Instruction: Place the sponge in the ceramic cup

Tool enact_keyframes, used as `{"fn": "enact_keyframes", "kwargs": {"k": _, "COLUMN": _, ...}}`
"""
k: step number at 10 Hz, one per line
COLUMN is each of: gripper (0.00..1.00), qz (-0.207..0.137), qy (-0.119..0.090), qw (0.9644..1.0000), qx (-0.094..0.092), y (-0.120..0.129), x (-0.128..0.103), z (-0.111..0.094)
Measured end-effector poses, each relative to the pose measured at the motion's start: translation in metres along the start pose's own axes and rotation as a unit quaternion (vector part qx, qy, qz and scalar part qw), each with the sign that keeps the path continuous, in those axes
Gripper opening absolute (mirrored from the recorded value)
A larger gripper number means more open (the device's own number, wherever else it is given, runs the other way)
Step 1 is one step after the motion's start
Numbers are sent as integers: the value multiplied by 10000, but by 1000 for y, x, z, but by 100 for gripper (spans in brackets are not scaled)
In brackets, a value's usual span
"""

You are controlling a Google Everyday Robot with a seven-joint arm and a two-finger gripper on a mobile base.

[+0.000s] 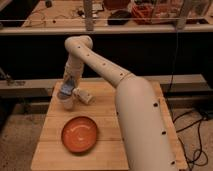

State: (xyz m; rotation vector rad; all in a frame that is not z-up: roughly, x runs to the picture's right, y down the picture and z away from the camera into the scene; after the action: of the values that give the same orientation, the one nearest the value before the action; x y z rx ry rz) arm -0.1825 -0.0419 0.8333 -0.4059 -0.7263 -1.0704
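My arm reaches from the lower right across the wooden table (107,150) to its far left part. At the arm's end the gripper (67,90) points down, shut on the small blue-grey sponge (65,91). Directly below it stands the ceramic cup (66,104), squat and off-white. The sponge hangs just over the cup's mouth, and the cup's rim is partly hidden behind it.
A pale cylindrical object (84,96) lies on the table just right of the cup. An orange round plate (80,133) sits nearer the front. A metal rail (30,84) runs behind the table. Cables (197,135) lie on the floor at right.
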Motion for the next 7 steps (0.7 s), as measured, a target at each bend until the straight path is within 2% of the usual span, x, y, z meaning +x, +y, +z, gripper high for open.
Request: {"fn": "enact_keyframes", "kwargs": {"k": 7, "gripper": 1, "qz": -142, "qy": -113, "qw": 9998, "qx": -23, "y": 0, "x": -2, "z": 2}}
